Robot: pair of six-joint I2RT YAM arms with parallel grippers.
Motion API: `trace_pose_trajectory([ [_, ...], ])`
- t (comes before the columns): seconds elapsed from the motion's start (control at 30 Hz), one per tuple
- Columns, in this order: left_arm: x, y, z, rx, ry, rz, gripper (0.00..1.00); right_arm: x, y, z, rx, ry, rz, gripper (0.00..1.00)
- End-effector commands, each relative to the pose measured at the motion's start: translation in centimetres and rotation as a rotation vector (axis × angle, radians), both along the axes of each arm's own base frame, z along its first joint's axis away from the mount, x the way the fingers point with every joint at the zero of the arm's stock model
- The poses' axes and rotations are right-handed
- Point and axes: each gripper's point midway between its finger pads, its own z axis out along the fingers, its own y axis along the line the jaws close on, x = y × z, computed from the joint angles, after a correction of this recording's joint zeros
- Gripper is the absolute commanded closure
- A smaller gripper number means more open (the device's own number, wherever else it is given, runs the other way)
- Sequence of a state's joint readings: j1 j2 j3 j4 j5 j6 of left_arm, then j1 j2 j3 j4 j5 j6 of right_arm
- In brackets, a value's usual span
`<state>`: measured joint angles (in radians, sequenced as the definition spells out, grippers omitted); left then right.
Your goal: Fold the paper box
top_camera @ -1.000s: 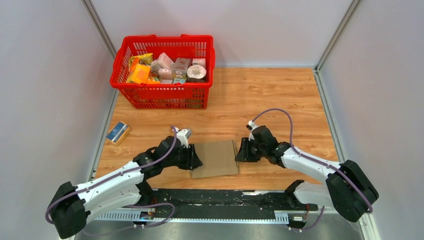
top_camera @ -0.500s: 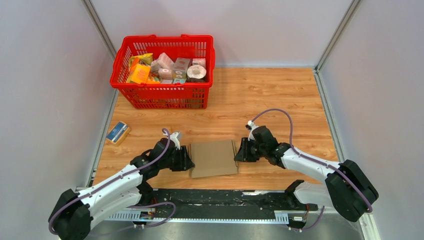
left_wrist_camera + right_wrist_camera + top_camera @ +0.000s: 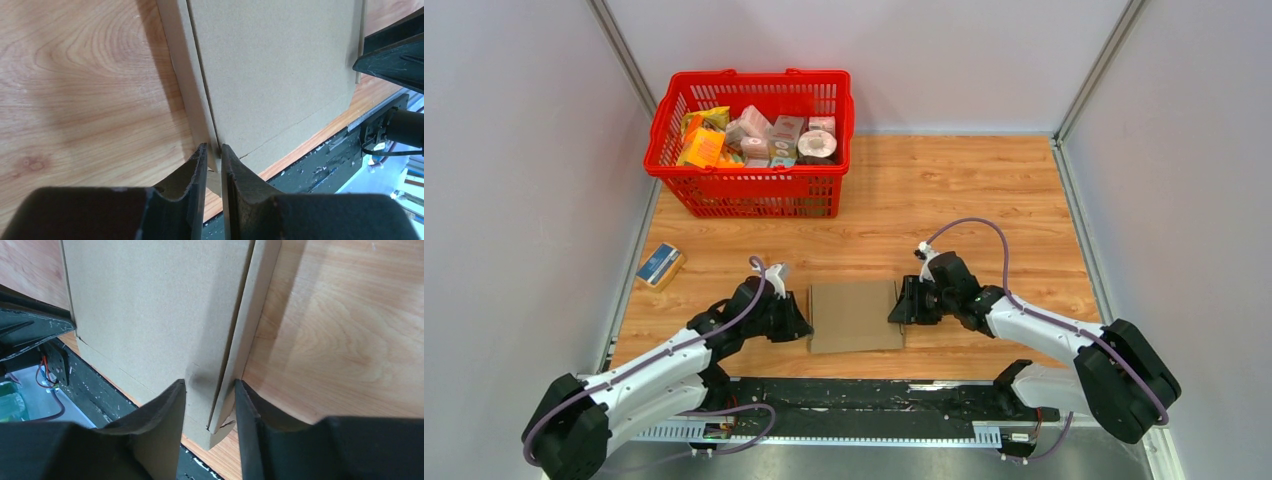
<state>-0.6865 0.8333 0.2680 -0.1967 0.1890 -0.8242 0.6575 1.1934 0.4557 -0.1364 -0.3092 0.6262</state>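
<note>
Wood tabletop, paper box edges obscured

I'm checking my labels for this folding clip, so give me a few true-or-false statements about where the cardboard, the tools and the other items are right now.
The paper box lies between the left tool and the right tool. True.
The left tool pinches a flap at the box's edge. True.
The red basket is empty. False: it holds packaged groceries.
The blue-and-tan packet rests on the box. False: it lies on the table, apart from the box.
The right tool hovers well clear of the box. False: it straddles the box's other edge flap.
</note>
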Motion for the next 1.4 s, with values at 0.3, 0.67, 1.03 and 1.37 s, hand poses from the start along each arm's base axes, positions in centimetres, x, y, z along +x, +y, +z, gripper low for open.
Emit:
trace_pose_trajectory([
  [0.3,1.2,0.7,2.7,-0.039,-0.093,0.046,0.40,1.6,-1.2,-0.7,0.002,-0.018,-0.068,0.83],
  [0.67,2.2,-0.4,3.5,-0.225,-0.101,0.100,0.28,1.4,-3.7,-2.8,0.019,0.064,-0.164,0.91],
  [1.03,2.2,-2.8,5.0,-0.393,-0.082,0.053,0.26,1.8,-3.1,-2.9,0.055,0.077,-0.167,0.91],
  [1.37,1.9,-1.4,4.8,-0.379,-0.039,0.162,0.33,2.2,-2.5,-3.2,0.093,0.108,-0.197,0.91],
])
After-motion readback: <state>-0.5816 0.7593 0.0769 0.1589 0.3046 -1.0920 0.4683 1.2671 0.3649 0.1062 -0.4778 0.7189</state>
